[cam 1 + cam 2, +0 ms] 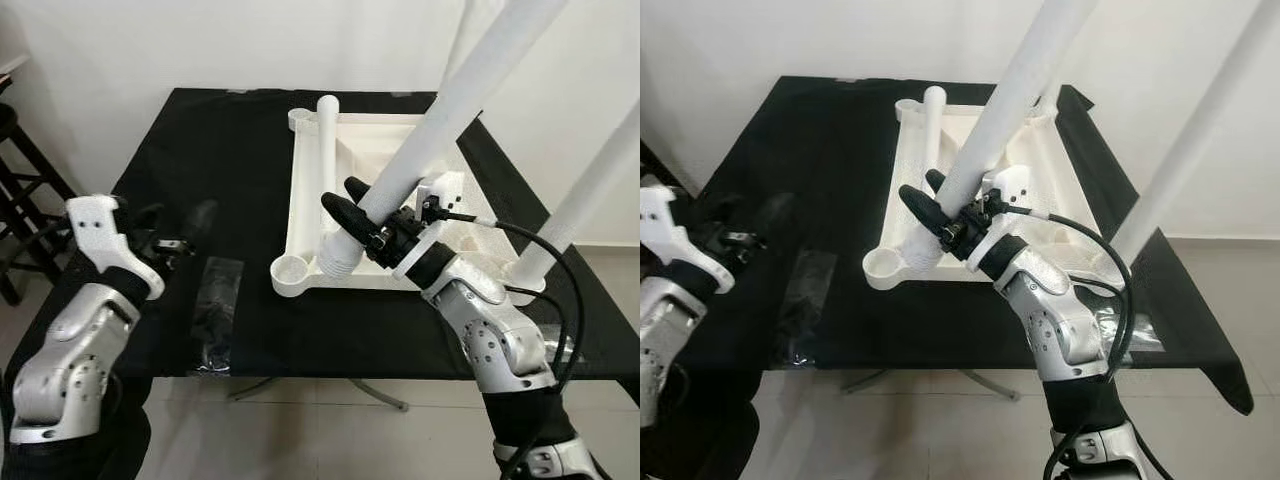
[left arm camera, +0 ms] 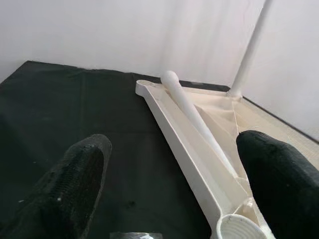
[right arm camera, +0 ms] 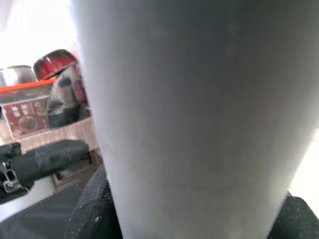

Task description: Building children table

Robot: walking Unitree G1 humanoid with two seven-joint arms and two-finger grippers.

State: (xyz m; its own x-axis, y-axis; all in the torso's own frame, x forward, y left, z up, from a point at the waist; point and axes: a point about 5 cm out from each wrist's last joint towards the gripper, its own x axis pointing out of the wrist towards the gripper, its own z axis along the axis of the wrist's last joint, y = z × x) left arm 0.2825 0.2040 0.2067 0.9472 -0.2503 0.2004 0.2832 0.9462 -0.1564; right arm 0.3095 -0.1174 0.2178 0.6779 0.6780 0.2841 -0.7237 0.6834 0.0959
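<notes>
Right gripper [image 1: 362, 213] is clamped around a white table leg [image 1: 455, 105], which leans up toward 1 o'clock with its ribbed lower end just beside the round corner socket [image 1: 291, 270] of the upside-down white tabletop [image 1: 372, 150] on the black table [image 1: 200, 150]. Looks like the leg-fitting step — next move probably needs that end swung toward 8 o'clock, lined up over the socket, then pressed or twisted in. Left gripper [image 1: 180, 232] hovers spread wide and empty, over at 9 o'clock from the tabletop. Its wrist view shows the socket's threaded inside and a loose leg [image 2: 192, 107] lying in the tray — the right wrist view mostly gets the held leg up close.
</notes>
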